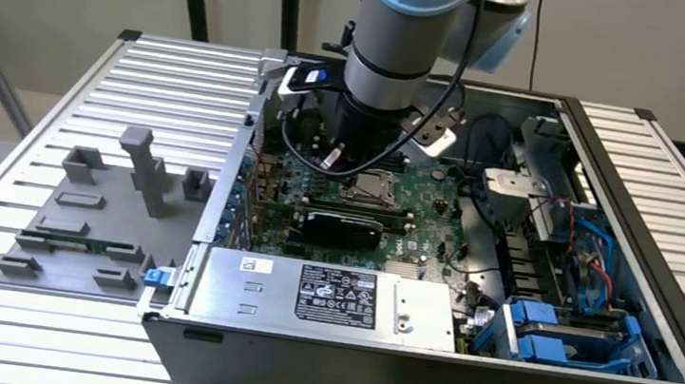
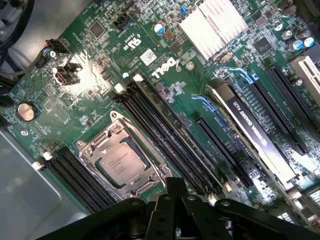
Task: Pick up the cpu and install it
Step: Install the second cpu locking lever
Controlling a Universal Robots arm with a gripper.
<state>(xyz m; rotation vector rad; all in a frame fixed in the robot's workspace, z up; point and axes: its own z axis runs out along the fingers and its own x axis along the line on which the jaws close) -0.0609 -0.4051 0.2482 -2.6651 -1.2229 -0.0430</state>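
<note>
The cpu (image 2: 121,161) sits flat in its socket (image 2: 119,165) on the motherboard (image 2: 100,60), in the lower left of the wrist view, its silver top square inside the metal frame with memory slots (image 2: 165,135) running just beside it. The gripper (image 2: 175,200) shows at the bottom middle of that picture with its fingers drawn together and nothing between them — so the chip is not in its hold.

By my reading the placing step is done, or very nearly: the chip is already seated and the tool hangs above the board, near the socket but apart from it. Whether the socket's retaining frame is latched down over the chip cannot be told. Any further move there calls for care, since the chip may not be latched down and a knock could skew it against the frame.

In the exterior view the arm (image 1: 398,26) comes down from the upper middle of the frame into the open computer case (image 1: 646,214), its gripper (image 1: 355,176) just over the socket area, where the chip itself is too small to make out. That view gives the wider layout — the power supply (image 1: 331,296) along the lower front of the case and a grey parts tray (image 1: 98,214) at the left of the frame with a green memory stick (image 1: 80,245) on it.
</note>
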